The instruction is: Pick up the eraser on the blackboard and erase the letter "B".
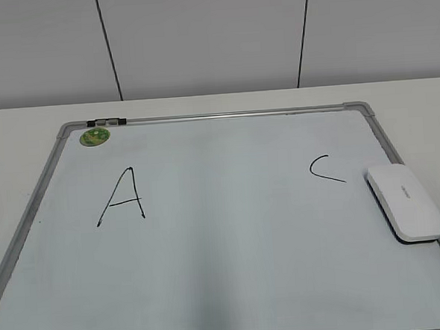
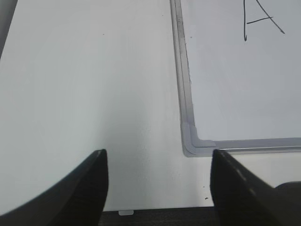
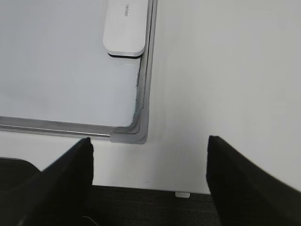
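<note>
The eraser [image 1: 405, 202] lay flat on the blackboard [image 1: 211, 270] against its right frame edge, just right of the letter "C" [image 1: 326, 169]. Its long axis ran parallel to that frame rail. In the right wrist view, the eraser [image 3: 126, 28] sat ahead and left of the right pincer [image 3: 148, 181], well apart. That pincer was spread wide and empty over the counter [image 3: 225, 70]. The left pincer [image 2: 157, 188] was likewise wide and empty, near the board's lower-left corner. The letter "A" [image 1: 122, 197] lay ahead and right of it.
</note>
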Controlling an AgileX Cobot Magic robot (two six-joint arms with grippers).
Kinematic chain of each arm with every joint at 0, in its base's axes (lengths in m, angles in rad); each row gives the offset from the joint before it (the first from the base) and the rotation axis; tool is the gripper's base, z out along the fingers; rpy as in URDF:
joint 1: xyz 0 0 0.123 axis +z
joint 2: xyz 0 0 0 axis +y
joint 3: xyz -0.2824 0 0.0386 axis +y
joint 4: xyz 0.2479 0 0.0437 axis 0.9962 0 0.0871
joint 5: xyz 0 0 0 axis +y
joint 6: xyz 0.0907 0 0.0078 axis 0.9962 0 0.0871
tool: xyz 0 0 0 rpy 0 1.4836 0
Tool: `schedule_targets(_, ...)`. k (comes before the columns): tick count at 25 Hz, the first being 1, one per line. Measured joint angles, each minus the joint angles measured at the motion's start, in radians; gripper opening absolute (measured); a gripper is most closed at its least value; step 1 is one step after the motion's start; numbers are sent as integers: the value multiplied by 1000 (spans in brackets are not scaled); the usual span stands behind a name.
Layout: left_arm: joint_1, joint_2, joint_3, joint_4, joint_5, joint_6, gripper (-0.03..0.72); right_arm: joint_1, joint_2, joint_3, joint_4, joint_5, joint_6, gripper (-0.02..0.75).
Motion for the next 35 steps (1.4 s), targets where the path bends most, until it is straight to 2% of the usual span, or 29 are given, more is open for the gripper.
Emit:
schedule_targets(27,0,-29,9,-18,-20,0,453,0,-9,0,3,0,-12,555)
schedule_targets(30,0,-87,9,-18,-21,0,445,-25,-40,0,3,0,-14,555)
schedule_targets(35,9,-193,9,-18,-21,0,430,-128,-142,0,3,0,-14,555)
